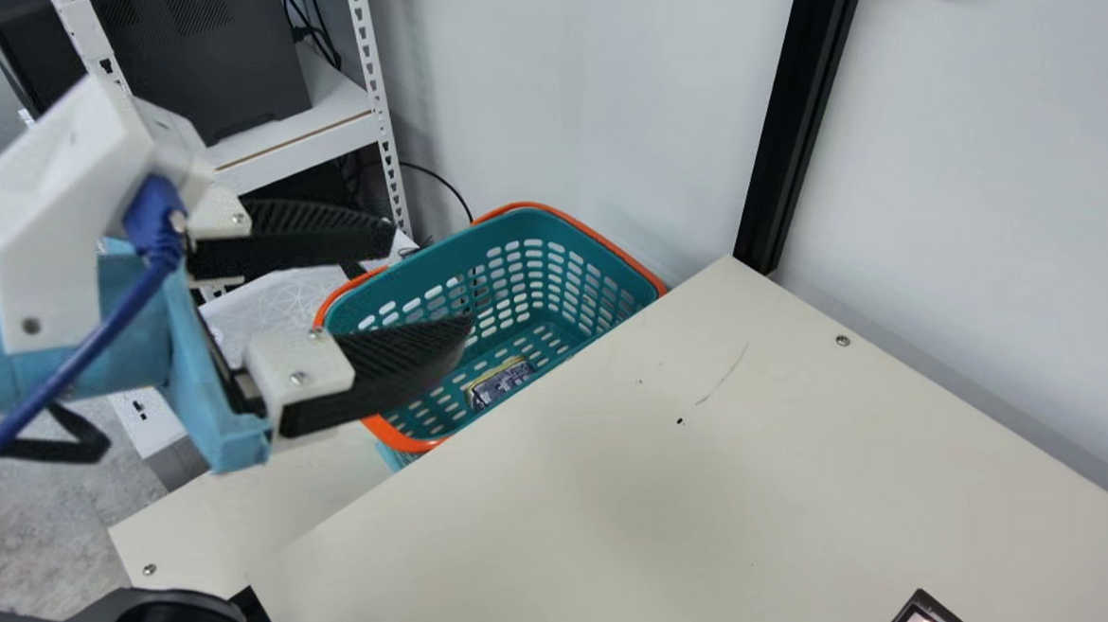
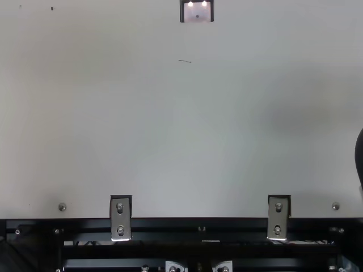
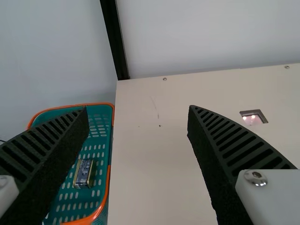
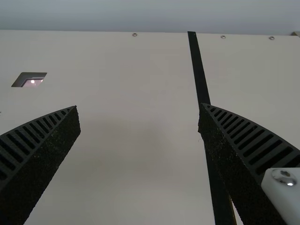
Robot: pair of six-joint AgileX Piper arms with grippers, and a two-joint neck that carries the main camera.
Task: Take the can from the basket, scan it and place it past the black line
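Note:
My left gripper stands open in the main view, above and to the left of the teal basket, with nothing between its fingers. In the basket's bottom lies the can, a small dark blue and gold item. The left wrist view has the open left gripper, with the can in the basket beside one finger. My right gripper is open and empty over the table in the right wrist view, one finger overlapping the black line. The scanner window is at the top view's upper edge.
The cream table borders the basket, with a wall and a black post behind. A white shelf holding a dark machine stands at the back left. Metal brackets line the table's near edge.

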